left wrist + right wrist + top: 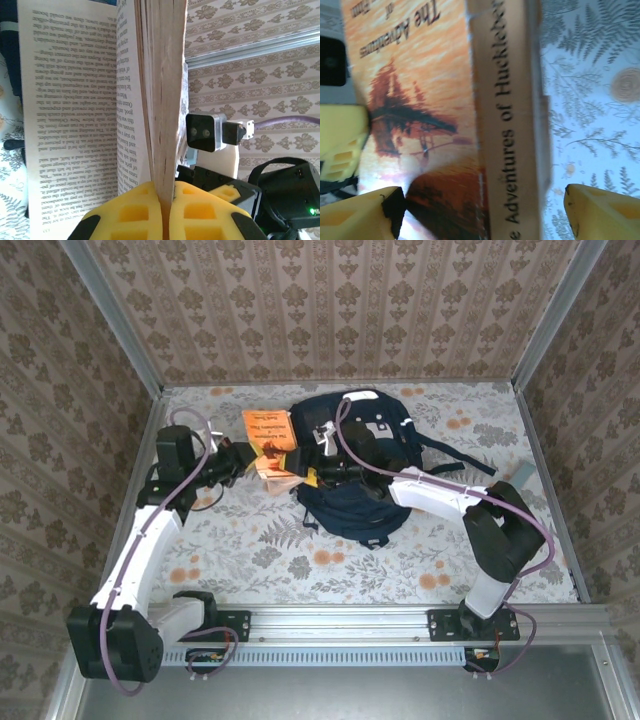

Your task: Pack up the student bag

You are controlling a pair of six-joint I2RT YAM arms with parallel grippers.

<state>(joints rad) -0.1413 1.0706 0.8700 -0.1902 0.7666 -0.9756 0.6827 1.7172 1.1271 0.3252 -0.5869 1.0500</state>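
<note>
Expect the student bag [385, 420] to sag; grasp a fabric edge. The left gripper [165, 210] clamps the paperback [420, 100]; the right gripper [480, 215] stands open astride it.

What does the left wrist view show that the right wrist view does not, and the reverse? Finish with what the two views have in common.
Left wrist view: the book from its page side, with printed text and page edges, the left gripper shut on the page block, and a wallpapered wall behind.
Right wrist view: the orange front cover and the titled spine, the right gripper open with a finger on either side of the spine, and the fern-patterned table.
Both: the one book.
</note>
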